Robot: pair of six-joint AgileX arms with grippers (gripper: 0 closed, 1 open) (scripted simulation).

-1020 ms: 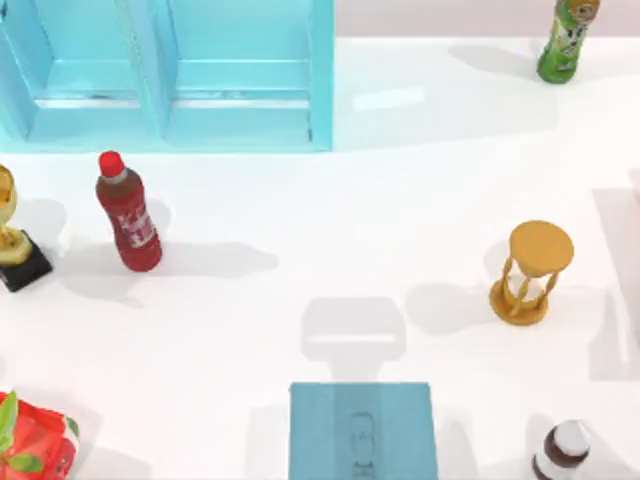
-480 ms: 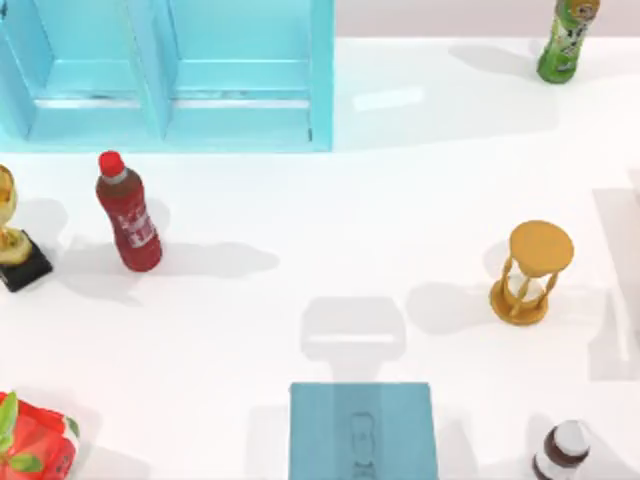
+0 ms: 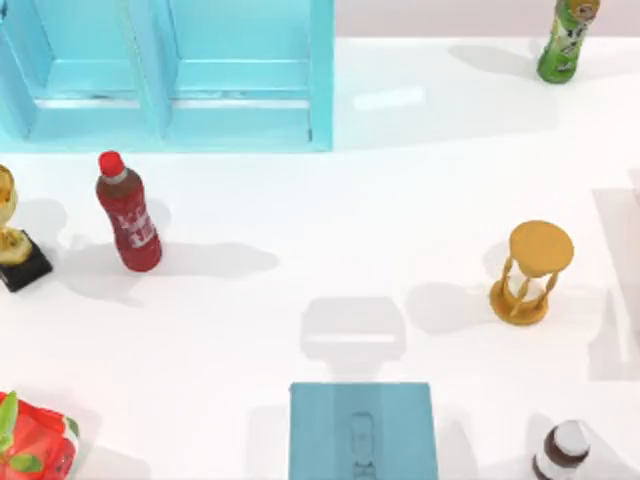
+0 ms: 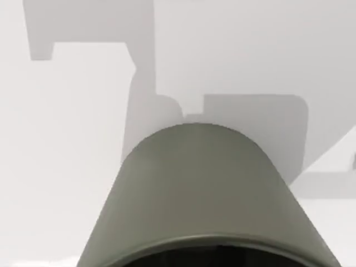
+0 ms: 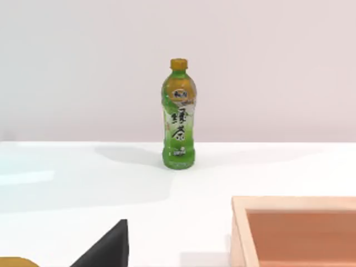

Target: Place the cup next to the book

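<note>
The book [image 3: 363, 430] is a flat teal-blue rectangle with a faint line drawing. It lies at the table's front edge, a little right of centre, partly cut off by the top view's border. The cup [image 4: 200, 194] is round and dark olive-green. In the left wrist view it is very close, with its wall and part of its rim visible. White table and grey shadows lie beyond it. Whether anything grips the cup cannot be told.
A light-blue shelf unit [image 3: 240, 110] stands at the back left. On the left are a red bottle [image 3: 128, 215], a gold trophy [image 3: 15, 250] and a red packet [image 3: 35, 445]. On the right are an hourglass [image 3: 532, 270], a green bottle [image 3: 568, 38] and a dark bottle [image 3: 562, 450]. A wooden box [image 5: 295, 228] is in the right wrist view.
</note>
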